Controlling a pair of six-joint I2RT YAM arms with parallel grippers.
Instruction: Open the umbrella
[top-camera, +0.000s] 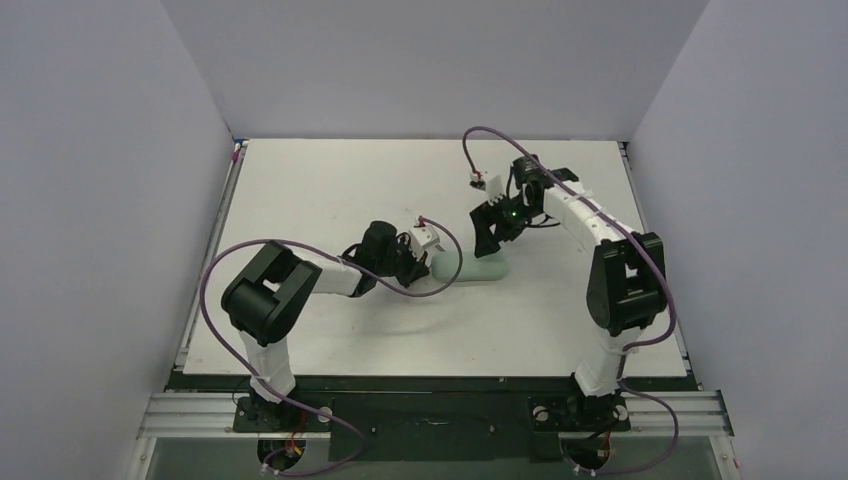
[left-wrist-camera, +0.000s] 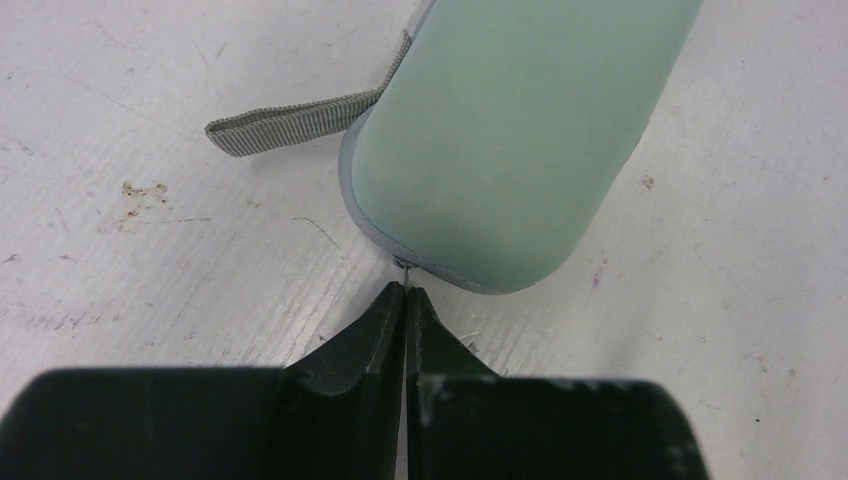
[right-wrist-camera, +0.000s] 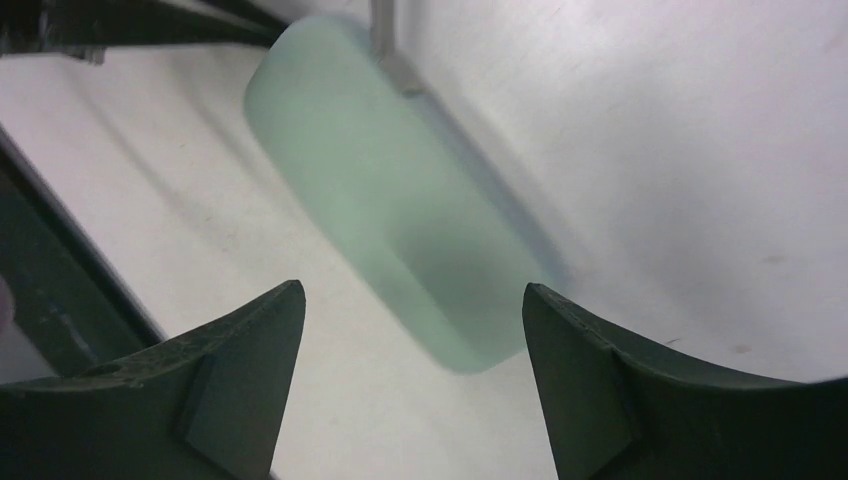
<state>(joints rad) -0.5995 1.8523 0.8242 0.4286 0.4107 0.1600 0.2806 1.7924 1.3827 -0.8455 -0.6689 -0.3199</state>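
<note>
Down at the near edge both arms are bolted to the table (top-camera: 330, 190) and reach toward a mint-green zip case (top-camera: 480, 268) near its middle, the left claw (top-camera: 428, 262) at one end and the right claw (top-camera: 490, 232) over the other.

From the left wrist, that claw's fingers are pressed together, tips on a small metal zip tab (left-wrist-camera: 402, 264) at the case's rounded end. A grey strap (left-wrist-camera: 290, 125) lies alongside.

From the right wrist, the claw is spread wide above the case, holding nothing.

The umbrella is hidden in every view, so I can't tell where it sits.
</note>
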